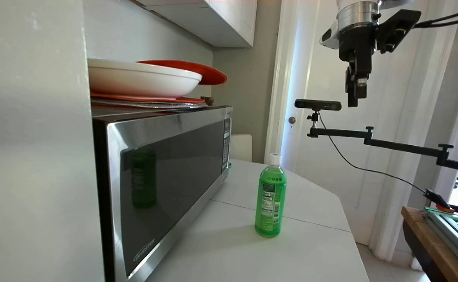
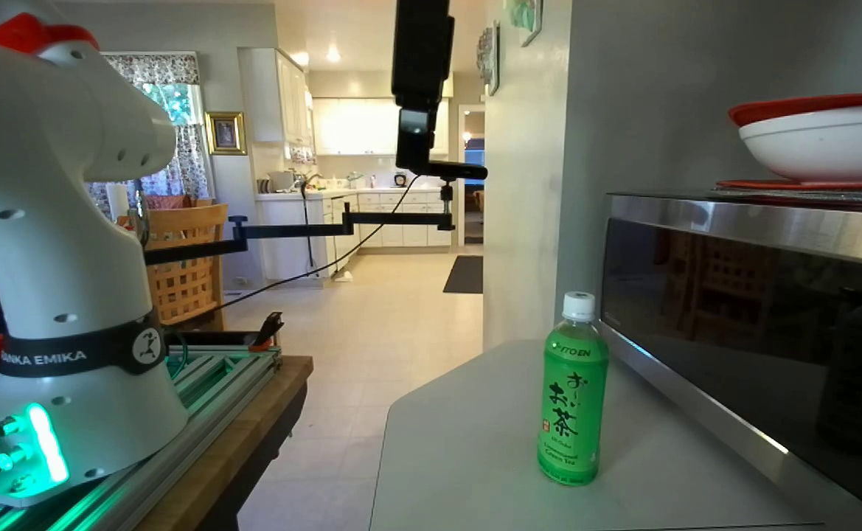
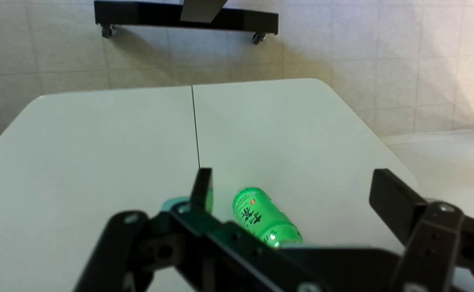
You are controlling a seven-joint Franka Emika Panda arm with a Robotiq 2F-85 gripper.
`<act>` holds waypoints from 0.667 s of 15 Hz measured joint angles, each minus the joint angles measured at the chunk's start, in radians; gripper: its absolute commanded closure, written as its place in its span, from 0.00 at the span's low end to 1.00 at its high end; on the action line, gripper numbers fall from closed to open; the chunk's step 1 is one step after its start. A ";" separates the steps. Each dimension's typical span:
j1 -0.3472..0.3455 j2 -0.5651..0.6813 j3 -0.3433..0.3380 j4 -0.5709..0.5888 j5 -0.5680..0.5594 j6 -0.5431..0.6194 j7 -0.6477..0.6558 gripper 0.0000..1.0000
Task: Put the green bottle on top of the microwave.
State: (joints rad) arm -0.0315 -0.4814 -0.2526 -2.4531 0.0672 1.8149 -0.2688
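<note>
The green bottle with a white cap stands upright on the white table, in front of the microwave, in both exterior views (image 1: pixel 271 203) (image 2: pixel 573 402). The microwave (image 1: pixel 181 160) is silver with a dark door and also shows in an exterior view (image 2: pixel 740 310). In the wrist view the bottle (image 3: pixel 263 215) lies beyond the fingers, its cap end hidden by the gripper body. My gripper (image 3: pixel 293 178) is open with nothing between its fingers. It hangs high above the table, well apart from the bottle, in both exterior views (image 1: pixel 356 98) (image 2: pixel 414 151).
A white bowl (image 1: pixel 144 80) and red plates (image 1: pixel 213 74) are stacked on the microwave. A wall cabinet (image 1: pixel 229 21) hangs above. A camera on a black jointed arm (image 1: pixel 405 147) reaches across near the gripper. The white table (image 3: pixel 99 138) has cut corners.
</note>
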 measured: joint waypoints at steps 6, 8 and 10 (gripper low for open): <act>-0.005 0.000 0.007 0.001 0.000 0.023 -0.013 0.00; -0.007 0.000 0.009 0.001 0.000 0.023 -0.013 0.00; -0.009 0.001 0.014 0.002 0.000 0.038 -0.013 0.00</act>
State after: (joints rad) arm -0.0401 -0.4804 -0.2388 -2.4508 0.0677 1.8530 -0.2822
